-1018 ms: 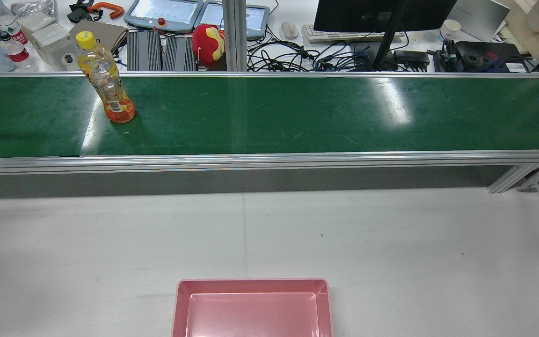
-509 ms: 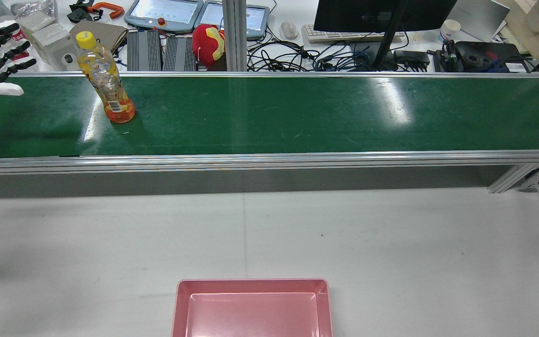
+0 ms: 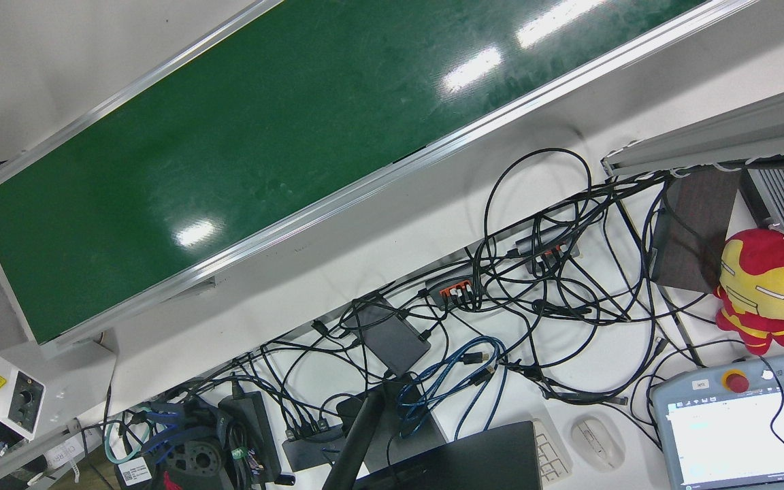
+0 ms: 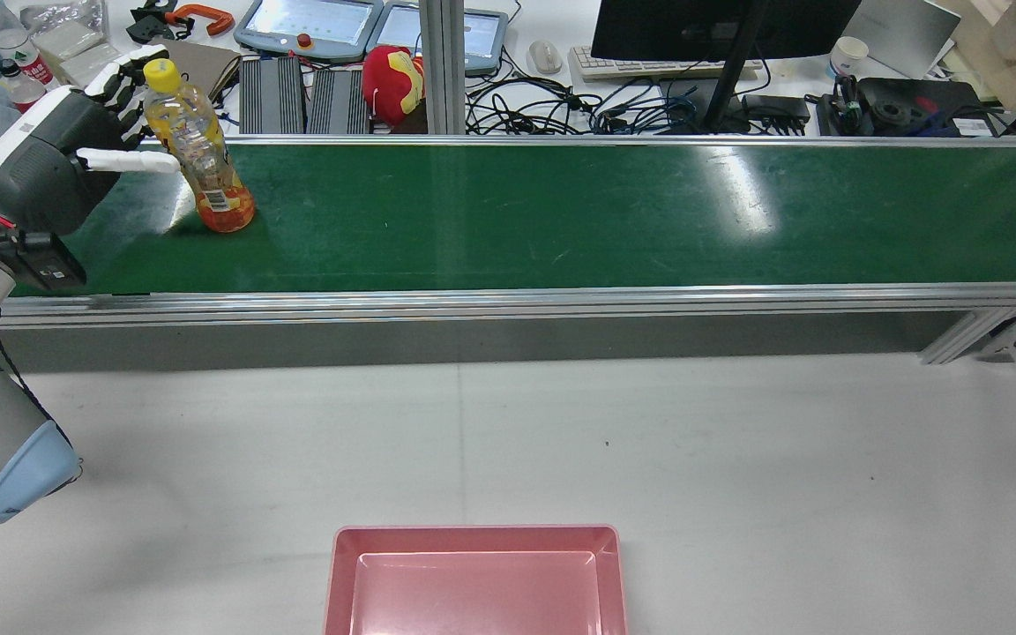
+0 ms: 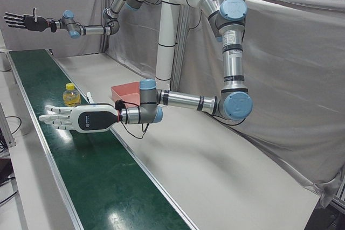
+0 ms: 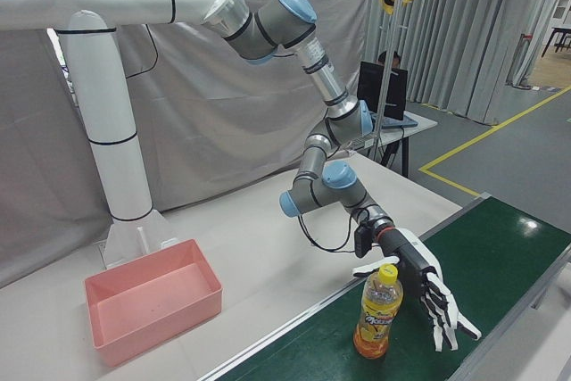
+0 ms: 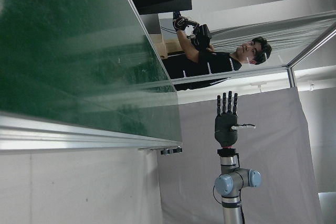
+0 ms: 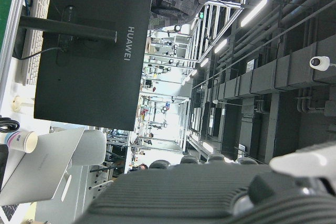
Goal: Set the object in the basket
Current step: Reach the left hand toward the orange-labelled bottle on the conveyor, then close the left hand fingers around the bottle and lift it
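Upright on the green conveyor belt (image 4: pixel 561 212), the yellow-capped clear plastic bottle of orange drink (image 4: pixel 199 159) stands beside the left robot hand (image 4: pixel 76 159), fingers spread; only the left-front and left hand views show the right robot hand (image 5: pixel 24 21), likewise open.

A bare green conveyor belt (image 3: pixel 283 129) is seen running diagonally, with tangled cables (image 3: pixel 535 272), a red plush toy (image 3: pixel 763 286) and a teach pendant (image 3: pixel 746 429) laid alongside.

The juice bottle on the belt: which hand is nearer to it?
Left. The left hand is open right beside the juice bottle, not gripping it; the right hand is raised, open, far down the belt.
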